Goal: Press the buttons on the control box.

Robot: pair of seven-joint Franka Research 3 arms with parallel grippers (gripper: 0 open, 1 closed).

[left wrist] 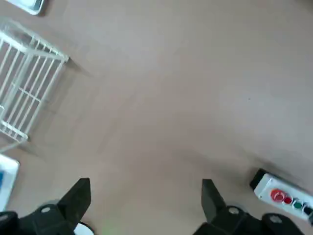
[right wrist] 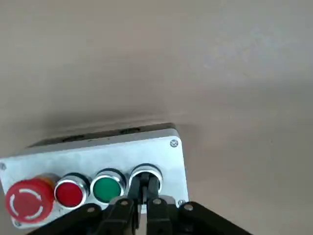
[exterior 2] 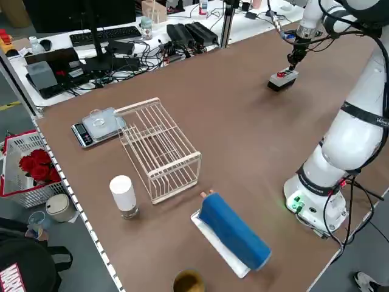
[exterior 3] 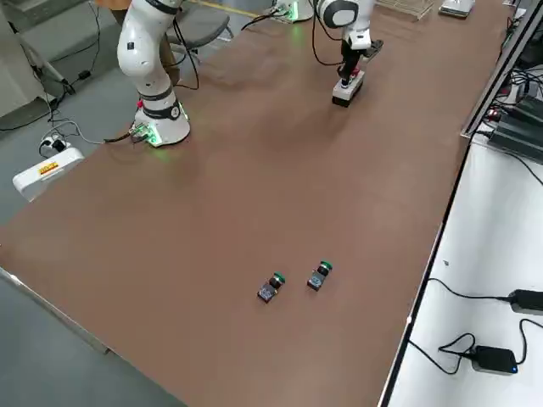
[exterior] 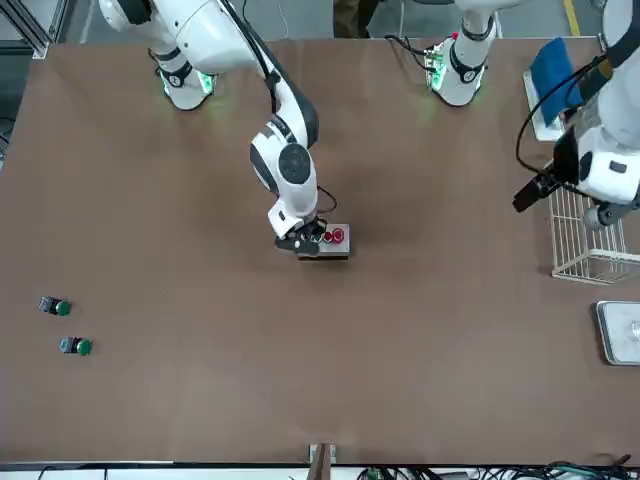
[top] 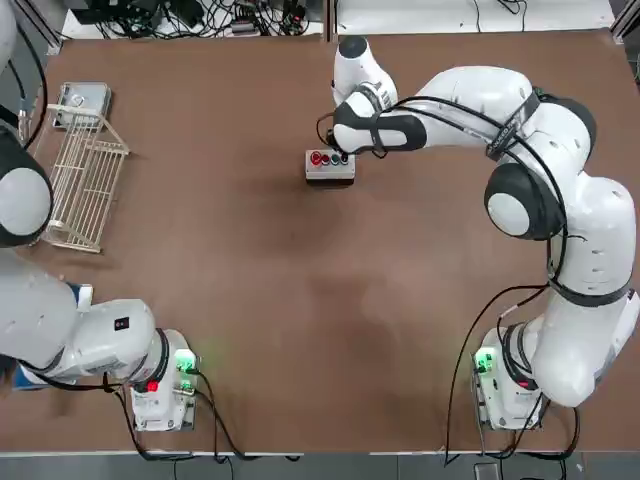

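Two arms, right gripper (right wrist: 139,205) closed, tips on control box (right wrist: 98,156)

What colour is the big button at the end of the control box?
Red; the big button shows best in the right wrist view.

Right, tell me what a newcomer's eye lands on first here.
The right gripper, shut, tips down on the end button of the control box mid-table. Next, the white wire rack near the table's left edge, with the left gripper open above bare tabletop.

Right tool (right wrist: 143,196) hides the control box's (right wrist: 98,152) end button.
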